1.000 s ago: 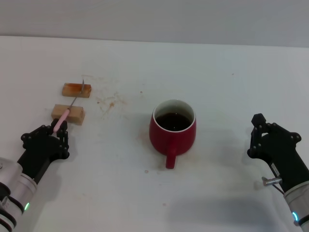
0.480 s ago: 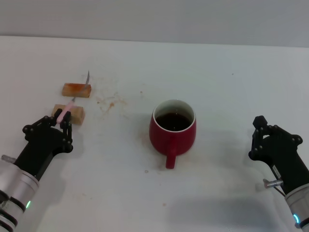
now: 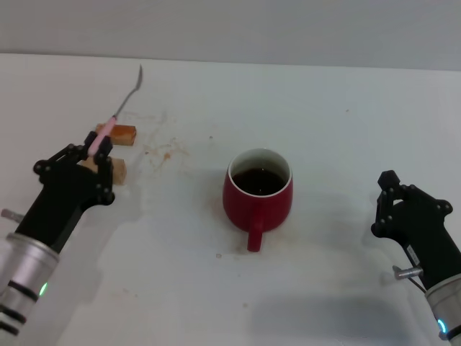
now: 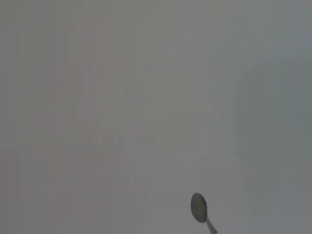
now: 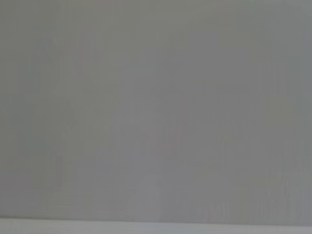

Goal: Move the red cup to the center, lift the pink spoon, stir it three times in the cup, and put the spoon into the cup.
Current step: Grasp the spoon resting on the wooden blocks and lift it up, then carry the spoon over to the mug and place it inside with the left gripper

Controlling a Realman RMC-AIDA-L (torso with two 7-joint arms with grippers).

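Left gripper (image 3: pixel 99 153) clenched on the pink spoon (image 3: pixel 119 108), raised over the table's (image 3: pixel 324 108) left side.
Its long axis slants up and away, bowl farthest from the robot, above two tan blocks (image 3: pixel 119 134); a second ago it lay lower across them. Centre: the red cup (image 3: pixel 258 194), handle toward the robot. Right gripper (image 3: pixel 385 194) idle at right, clenched on nothing.

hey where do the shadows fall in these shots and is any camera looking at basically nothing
Head view: soft, even light; the red cup casts only a faint shadow on the white table, and a dim shadow lies beside the left hand holding the pink spoon. Left wrist view: flat grey, with just the spoon's bowl showing. Right wrist view: featureless grey, apart from a pale strip along one edge.
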